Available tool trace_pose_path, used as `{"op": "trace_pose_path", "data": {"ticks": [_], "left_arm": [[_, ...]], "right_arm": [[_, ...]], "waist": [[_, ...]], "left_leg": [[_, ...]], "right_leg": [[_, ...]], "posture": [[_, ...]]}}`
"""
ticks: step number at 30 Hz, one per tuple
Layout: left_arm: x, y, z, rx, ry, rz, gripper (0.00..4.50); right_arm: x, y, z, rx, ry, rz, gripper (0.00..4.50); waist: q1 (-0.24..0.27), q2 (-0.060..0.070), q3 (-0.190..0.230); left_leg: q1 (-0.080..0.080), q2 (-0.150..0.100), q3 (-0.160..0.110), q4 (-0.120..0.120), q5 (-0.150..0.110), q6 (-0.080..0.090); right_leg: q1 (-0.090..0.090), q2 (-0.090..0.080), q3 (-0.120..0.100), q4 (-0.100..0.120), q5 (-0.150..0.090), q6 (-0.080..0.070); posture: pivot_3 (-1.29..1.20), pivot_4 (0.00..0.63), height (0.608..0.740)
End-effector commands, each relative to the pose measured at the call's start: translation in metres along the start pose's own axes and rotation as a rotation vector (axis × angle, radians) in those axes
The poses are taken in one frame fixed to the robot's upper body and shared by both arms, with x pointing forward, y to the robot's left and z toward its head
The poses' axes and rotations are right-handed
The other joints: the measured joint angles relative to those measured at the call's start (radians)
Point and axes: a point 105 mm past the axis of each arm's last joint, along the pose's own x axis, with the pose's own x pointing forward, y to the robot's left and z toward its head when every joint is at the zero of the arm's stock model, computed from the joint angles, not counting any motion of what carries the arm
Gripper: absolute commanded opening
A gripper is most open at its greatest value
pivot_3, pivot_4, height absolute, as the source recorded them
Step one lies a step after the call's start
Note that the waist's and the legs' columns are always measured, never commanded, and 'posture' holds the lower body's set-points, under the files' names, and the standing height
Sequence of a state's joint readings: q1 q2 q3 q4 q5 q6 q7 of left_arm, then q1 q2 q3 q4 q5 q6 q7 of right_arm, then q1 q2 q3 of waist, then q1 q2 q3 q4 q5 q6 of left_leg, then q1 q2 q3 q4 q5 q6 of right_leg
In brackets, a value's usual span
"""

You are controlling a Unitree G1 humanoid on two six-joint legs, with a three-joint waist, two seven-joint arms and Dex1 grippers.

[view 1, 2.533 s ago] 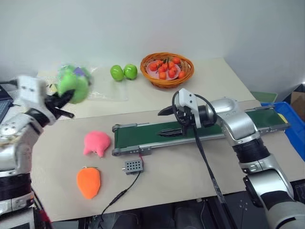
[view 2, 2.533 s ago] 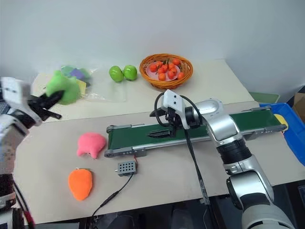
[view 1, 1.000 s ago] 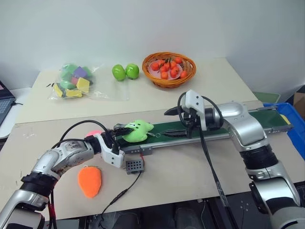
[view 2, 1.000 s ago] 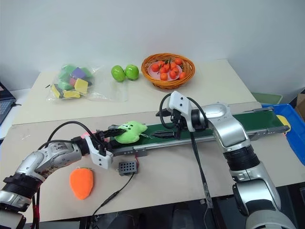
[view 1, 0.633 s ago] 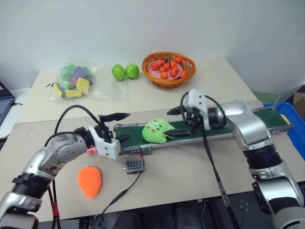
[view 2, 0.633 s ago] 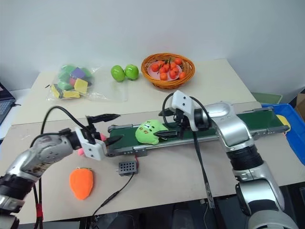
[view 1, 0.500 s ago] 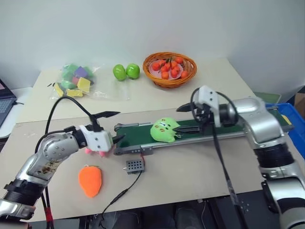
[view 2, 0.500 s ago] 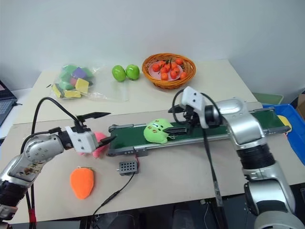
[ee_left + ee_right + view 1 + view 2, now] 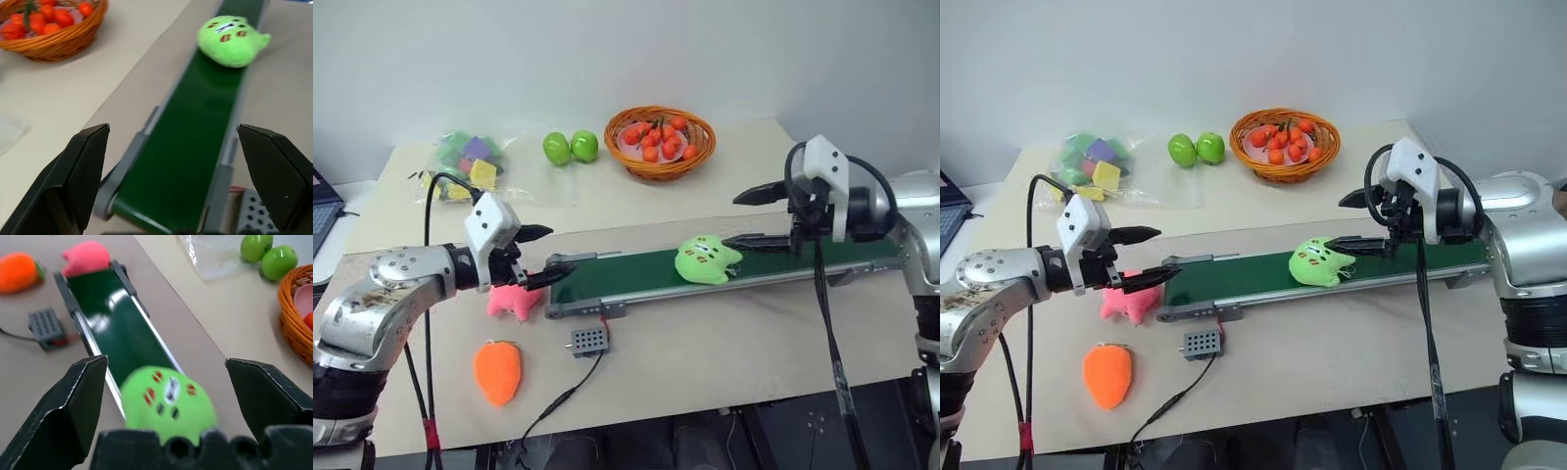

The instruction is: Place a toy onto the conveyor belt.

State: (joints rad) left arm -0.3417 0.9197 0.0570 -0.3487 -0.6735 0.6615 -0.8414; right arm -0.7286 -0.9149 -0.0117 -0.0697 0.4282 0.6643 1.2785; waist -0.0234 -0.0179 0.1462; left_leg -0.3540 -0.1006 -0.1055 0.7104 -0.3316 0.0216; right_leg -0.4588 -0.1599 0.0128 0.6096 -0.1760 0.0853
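We see a plain white wall [image 9: 607,49] behind a beige desk [image 9: 724,343], with a blue bin [image 9: 1559,279] beside its right end.

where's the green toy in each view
Left eye: the toy lies on the belt, right of centre.
Right eye: on the belt, just right of centre.
Left wrist: far up the belt, beyond the tool's tips.
Right wrist: close, low in the frame, on the belt.
Shared landmark: the orange basket.
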Motion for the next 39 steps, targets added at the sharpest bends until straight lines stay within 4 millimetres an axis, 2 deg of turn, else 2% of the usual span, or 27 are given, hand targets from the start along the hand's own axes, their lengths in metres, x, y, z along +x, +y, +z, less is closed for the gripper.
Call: {"op": "trace_pose_path", "data": {"ticks": [1, 5, 13, 27, 33, 39], "left_arm": [[-0.002, 0.008, 0.013, 0.054, 0.001, -0.01, 4.45], [-0.002, 0.017, 0.02, 0.084, -0.009, 0.005, 4.45], [0.006, 0.021, 0.037, 0.083, -0.085, 0.03, 4.45], [0.005, 0.023, 0.067, 0.119, -0.151, 0.064, 4.45], [0.005, 0.025, 0.077, 0.126, -0.185, 0.077, 4.45], [0.005, 0.028, 0.079, 0.14, -0.183, 0.101, 4.45]], "right_arm": [[-0.006, 0.005, 0.022, -0.023, -0.08, 0.002, 4.5], [-0.005, 0.007, 0.024, -0.026, -0.086, -0.004, 4.5], [-0.002, 0.006, 0.028, -0.034, -0.113, -0.028, 4.5], [0.001, 0.003, 0.031, -0.052, -0.149, -0.041, 4.5], [0.001, 0.0, 0.03, -0.056, -0.153, -0.055, 4.5], [0.002, -0.004, 0.03, -0.066, -0.16, -0.065, 4.5]], "waist": [[0.005, 0.0, 0.0], [0.01, 0.0, 0.0], [0.01, 0.0, 0.0], [0.009, -0.001, 0.0], [0.01, -0.001, 0.0], [0.007, -0.001, 0.0]], "left_leg": [[0.0, 0.0, 0.0, 0.0, 0.0, 0.0], [0.0, -0.001, 0.0, 0.0, 0.0, 0.0], [-0.001, -0.001, 0.0, 0.0, 0.0, 0.0], [-0.001, -0.001, 0.0, 0.001, 0.0, 0.0], [-0.001, -0.001, 0.0, 0.001, 0.0, 0.0], [-0.001, -0.001, 0.0, 0.001, 0.0, 0.0]], "right_leg": [[0.0, 0.0, 0.0, 0.0, 0.0, 0.0], [0.0, 0.0, 0.0, 0.0, 0.0, 0.0], [0.0, -0.001, 0.0, 0.0, 0.0, 0.0], [0.0, -0.001, 0.0, 0.0, 0.0, 0.0], [0.0, -0.001, -0.001, 0.0, 0.0, 0.0], [0.0, -0.001, 0.0, 0.0, 0.0, 0.0]], "posture": [[0.0, 0.15, 0.74], [0.0, 0.15, 0.74], [0.0, 0.15, 0.74], [0.0, 0.15, 0.74], [0.0, 0.15, 0.74], [0.0, 0.15, 0.74]]}}
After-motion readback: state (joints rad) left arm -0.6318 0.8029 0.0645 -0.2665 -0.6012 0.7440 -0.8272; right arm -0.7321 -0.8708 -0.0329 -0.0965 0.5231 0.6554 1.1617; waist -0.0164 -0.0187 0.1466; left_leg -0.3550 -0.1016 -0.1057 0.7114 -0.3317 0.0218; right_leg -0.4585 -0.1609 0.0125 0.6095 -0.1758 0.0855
